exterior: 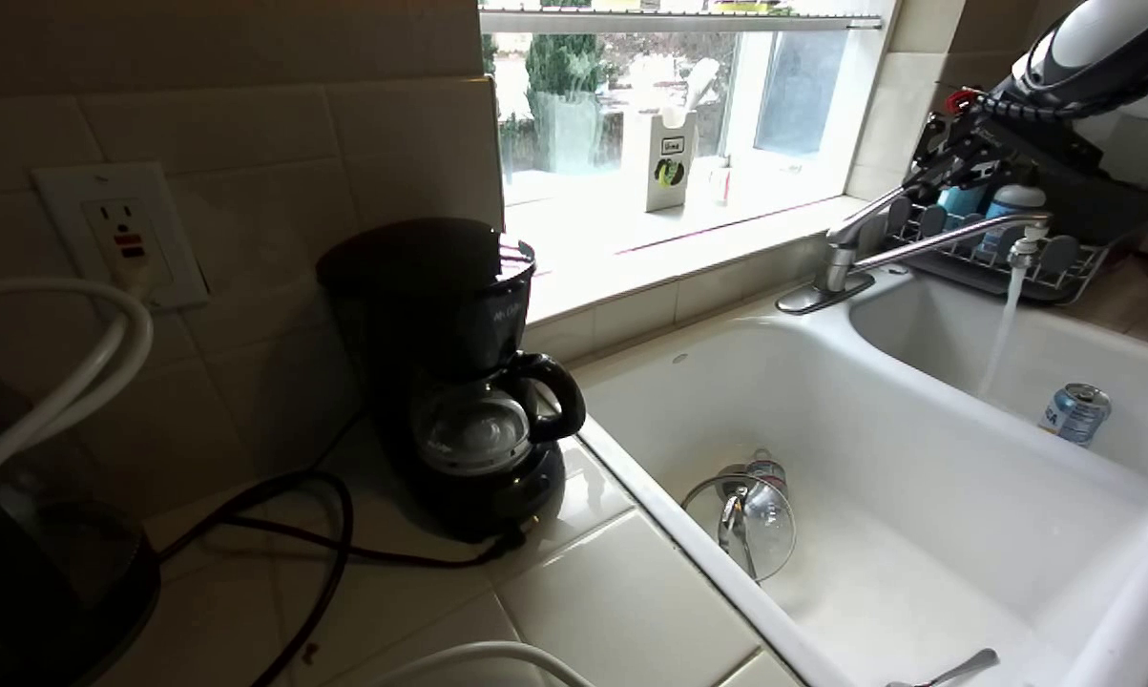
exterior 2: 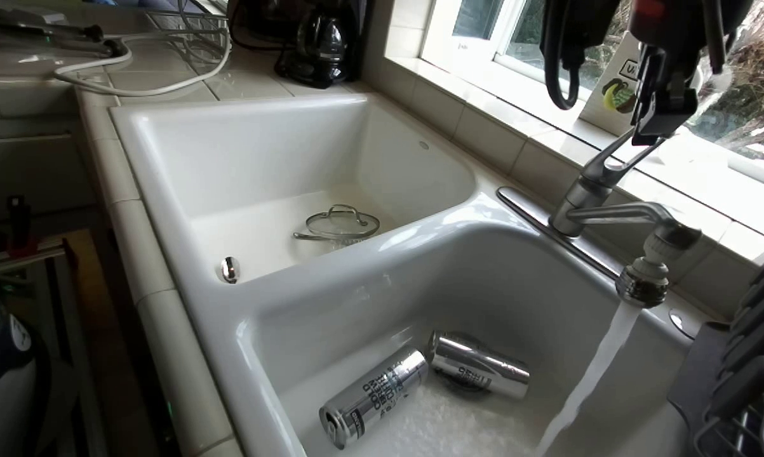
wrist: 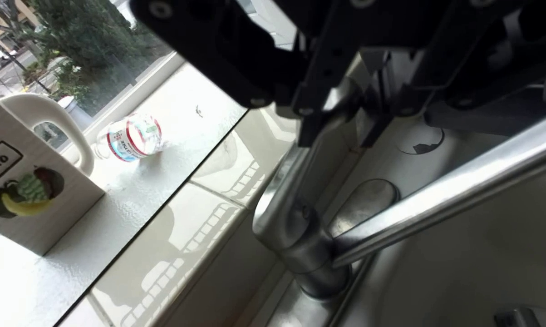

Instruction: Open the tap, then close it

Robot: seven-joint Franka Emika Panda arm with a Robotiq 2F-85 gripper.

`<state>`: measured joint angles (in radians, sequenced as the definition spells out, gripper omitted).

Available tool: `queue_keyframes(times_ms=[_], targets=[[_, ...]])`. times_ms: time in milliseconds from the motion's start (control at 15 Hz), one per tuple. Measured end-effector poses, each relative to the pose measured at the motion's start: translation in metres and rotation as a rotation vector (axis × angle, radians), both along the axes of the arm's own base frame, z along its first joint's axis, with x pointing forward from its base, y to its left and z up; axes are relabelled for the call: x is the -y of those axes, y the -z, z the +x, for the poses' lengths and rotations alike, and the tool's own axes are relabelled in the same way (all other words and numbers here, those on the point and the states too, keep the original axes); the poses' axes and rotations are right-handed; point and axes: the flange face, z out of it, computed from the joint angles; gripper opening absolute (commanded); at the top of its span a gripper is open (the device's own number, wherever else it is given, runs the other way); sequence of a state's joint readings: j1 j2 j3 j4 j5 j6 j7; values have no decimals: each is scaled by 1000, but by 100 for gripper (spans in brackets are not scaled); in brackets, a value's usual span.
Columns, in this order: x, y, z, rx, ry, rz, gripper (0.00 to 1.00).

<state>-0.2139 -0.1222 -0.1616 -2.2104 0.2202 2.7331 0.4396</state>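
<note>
Daylight from the window [exterior: 593, 86], toward one o'clock in an exterior view, burns the sill [exterior: 669, 258] white, while the wall [exterior: 249, 134] at ten o'clock and the coffee maker [exterior: 440, 329] toward nine sink almost to black. In an exterior view the sink [exterior 2: 248, 152] shades softly to grey; the cans [exterior 2: 480, 365] between five and six o'clock glint sharply, and the water [exterior 2: 588, 381] toward four blurs to a pale streak. In the wrist view the hand [wrist: 338, 131] toward one o'clock is a near-black silhouette, patchy light and shadow mark the tiles [wrist: 209, 195] between seven and eight, and a long highlight runs along the spout [wrist: 454, 194] at three.
</note>
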Motion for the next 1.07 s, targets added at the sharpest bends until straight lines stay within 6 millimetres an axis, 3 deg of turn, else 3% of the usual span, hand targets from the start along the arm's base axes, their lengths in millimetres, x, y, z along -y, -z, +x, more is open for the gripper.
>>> queue_keyframes(times_ms=[1067], targets=[[25,22,-19,-114,227,268,7]])
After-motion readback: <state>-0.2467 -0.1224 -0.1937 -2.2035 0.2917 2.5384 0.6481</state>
